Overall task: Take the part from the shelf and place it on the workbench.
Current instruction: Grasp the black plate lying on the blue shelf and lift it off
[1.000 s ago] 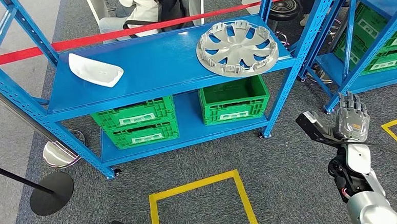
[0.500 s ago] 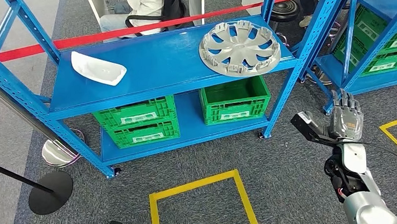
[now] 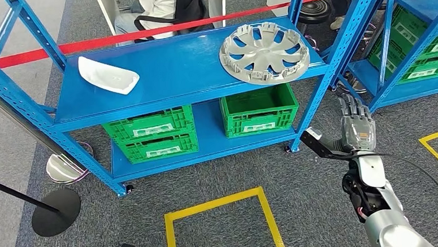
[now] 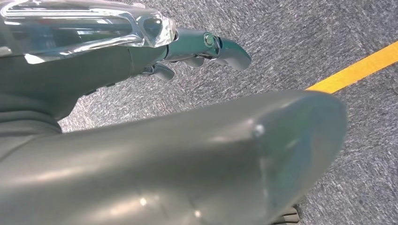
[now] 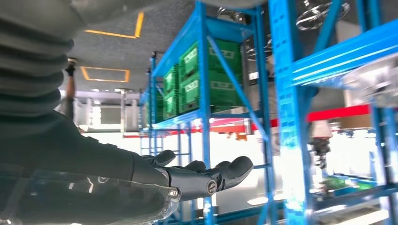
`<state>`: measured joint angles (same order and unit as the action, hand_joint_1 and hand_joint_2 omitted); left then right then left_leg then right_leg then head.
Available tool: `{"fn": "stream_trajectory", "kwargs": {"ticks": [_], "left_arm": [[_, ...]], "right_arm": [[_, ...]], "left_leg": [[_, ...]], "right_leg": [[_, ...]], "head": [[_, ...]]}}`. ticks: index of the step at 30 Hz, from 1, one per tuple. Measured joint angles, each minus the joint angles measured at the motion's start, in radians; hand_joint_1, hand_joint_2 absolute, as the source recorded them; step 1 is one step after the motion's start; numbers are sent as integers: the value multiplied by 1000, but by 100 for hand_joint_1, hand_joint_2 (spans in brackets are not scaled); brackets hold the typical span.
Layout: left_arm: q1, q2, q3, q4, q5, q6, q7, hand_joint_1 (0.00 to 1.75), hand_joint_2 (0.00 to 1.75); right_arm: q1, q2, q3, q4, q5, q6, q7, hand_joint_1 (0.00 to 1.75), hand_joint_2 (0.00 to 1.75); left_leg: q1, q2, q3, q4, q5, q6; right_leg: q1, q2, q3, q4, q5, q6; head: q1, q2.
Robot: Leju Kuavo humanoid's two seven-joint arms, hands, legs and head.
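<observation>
The right hand [image 3: 357, 132] is up in front of the blue shelf [image 3: 169, 75], fingers spread and holding nothing. It is about level with the top board and off to the right. The left hand [image 4: 206, 47] hangs near the floor — fingers look loosely out, with nothing in them.

The hubcap [image 3: 264, 51] lies flat on the top board, near the right post. It looks light, thin and stiff — plastic, likely a bit slippery. The best hold is probably the near rim or through a gap between spokes. A white part [image 3: 108, 76] lies further left.
</observation>
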<state>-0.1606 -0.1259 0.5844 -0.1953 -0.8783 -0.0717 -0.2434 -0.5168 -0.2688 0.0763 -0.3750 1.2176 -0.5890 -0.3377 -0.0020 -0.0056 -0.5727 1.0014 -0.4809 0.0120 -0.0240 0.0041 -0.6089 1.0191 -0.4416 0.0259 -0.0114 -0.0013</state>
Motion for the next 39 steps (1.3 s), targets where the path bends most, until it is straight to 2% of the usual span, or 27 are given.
{"fn": "stream_trajectory", "kwargs": {"ticks": [11, 14, 16, 18, 19, 20, 21, 23, 24, 25, 26, 27, 28, 30, 31, 32, 34, 35, 36, 37, 39], "left_arm": [[1, 0, 0, 0, -5, 0, 2, 0, 0], [0, 1, -1, 0, -16, 0, 4, 0, 0], [-3, 0, -2, 0, -21, -2, 7, 0, 0], [-5, 0, -3, 0, -25, -4, 12, 0, 0], [-5, -1, -3, 0, -27, -4, 14, 0, 0], [-4, -2, -3, 0, -28, -4, 14, 0, 0], [-3, -2, -3, 0, -30, -4, 15, 0, 0], [-3, -3, -3, 0, -30, -3, 15, 0, 0], [-3, -1, -3, 0, -30, -3, 15, 0, 0], [-3, 0, -3, 0, -30, -2, 15, 0, 0], [-3, 0, -3, 0, -30, -2, 15, 0, 0], [-3, 1, -3, 0, -30, -1, 15, 0, 0], [-2, 0, -3, 0, -31, -1, 16, 0, 0], [-4, 0, -3, -1, -31, -1, 16, 0, 0], [-5, 0, -3, -1, -31, -1, 16, 0, 0], [-5, 0, -3, -1, -31, -1, 16, 0, 0], [-4, 0, -3, -1, -31, -1, 16, 0, 0], [-3, 0, -3, -1, -31, -1, 16, 0, 0], [-1, 0, -3, -1, -32, -1, 16, 0, 0], [0, 0, -3, -1, -32, -1, 16, 0, 0], [1, 0, -3, -1, -32, -2, 16, 0, 0]], "right_arm": [[0, 42, 42, 0, 4, -7, -3, 0, 175], [11, 48, 46, -6, 0, -16, 6, 0, 175], [22, 50, 52, -13, -2, -23, 18, 0, 175], [30, 52, 59, -15, 1, -24, 33, 0, 175], [37, 53, 62, -16, 2, -25, 40, 0, 175], [44, 54, 66, -16, 3, -25, 46, 0, 175], [50, 54, 70, -17, 2, -27, 51, 0, 175], [55, 54, 76, -21, -1, -30, 56, 0, 175], [54, 55, 79, -22, -3, -31, 58, 0, 175], [55, 55, 82, -24, -5, -32, 59, 0, 175], [57, 56, 84, -25, -6, -33, 59, 0, 175], [59, 56, 85, -25, -7, -35, 60, 0, 175], [62, 56, 86, -26, -7, -37, 60, 0, 175], [65, 55, 87, -29, -9, -41, 62, 0, 175], [63, 54, 87, -31, -11, -45, 63, 0, 175], [62, 54, 88, -33, -14, -50, 66, 0, 175], [60, 55, 92, -33, -19, -59, 69, 0, 175], [59, 56, 95, -33, -21, -61, 70, 0, 175], [58, 56, 97, -34, -21, -61, 70, 0, 175], [56, 57, 100, -35, -20, -61, 70, 0, 175], [49, 63, 106, -41, -16, -60, 70, 0, 175]], "left_leg": [[-2, 0, -2, 2, -2, 1], [-3, 1, 15, -26, 9, 20], [5, 5, 41, -67, 26, 31], [11, 8, 52, -80, 26, 32], [13, 9, 55, -79, 23, 28], [16, 10, 58, -77, 17, 24], [21, 9, 63, -73, 10, 17], [35, 9, 72, -55, -13, -3], [38, 9, 72, -40, -28, -15], [39, 9, 70, -26, -42, -25], [39, 10, 67, -17, -51, -33], [37, 10, 66, -13, -57, -38], [39, 11, 68, -14, -60, -40], [41, 12, 64, 1, -72, -42], [42, 12, 45, 37, -87, -43], [41, 12, 10, 96, -106, -43], [37, 12, -90, 246, -143, -39], [34, 12, -134, 296, -141, -34], [31, 11, -162, 309, -118, -27], [25, 10, -171, 282, -72, -16], [9, 4, -147, 163, 36, 11]], "right_leg": [[-3, 0, -1, -3, 1, 2], [-6, 0, 9, -22, 9, 14], [-3, -1, -5, 14, -13, 18], [-6, -1, -64, 132, -63, 24], [-10, -1, -97, 192, -81, 29], [-14, -1, -117, 225, -83, 35], [-18, -2, -120, 221, -67, 41], [-29, -6, -72, 115, -4, 57], [-30, -7, -44, 60, 13, 64], [-31, -7, -25, 26, 16, 60], [-29, -6, -17, 16, 5, 51], [-25, -4, -17, 20, -8, 36], [-24, -3, -17, 24, -15, 20], [-23, 0, -9, 25, -27, 2], [-22, 1, -2, 24, -33, -5], [-21, 1, 6, 22, -39, -11], [-15, 3, 22, 20, -52, -18], [-11, 5, 32, 19, -61, -20], [-7, 7, 45, 19, -71, -21], [-4, 9, 61, 19, -83, -22], [0, 13, 93, 15, -106, -21]], "head": [[0, 0], [0, 0], [3, 0], [5, 0], [5, 0], [5, 0], [4, 0], [5, 0], [9, 0], [13, 0], [13, 0], [13, 0], [9, 0], [4, 0], [3, 0], [2, 0], [2, 0], [2, 0], [2, 0], [2, 0], [2, 0]]}}
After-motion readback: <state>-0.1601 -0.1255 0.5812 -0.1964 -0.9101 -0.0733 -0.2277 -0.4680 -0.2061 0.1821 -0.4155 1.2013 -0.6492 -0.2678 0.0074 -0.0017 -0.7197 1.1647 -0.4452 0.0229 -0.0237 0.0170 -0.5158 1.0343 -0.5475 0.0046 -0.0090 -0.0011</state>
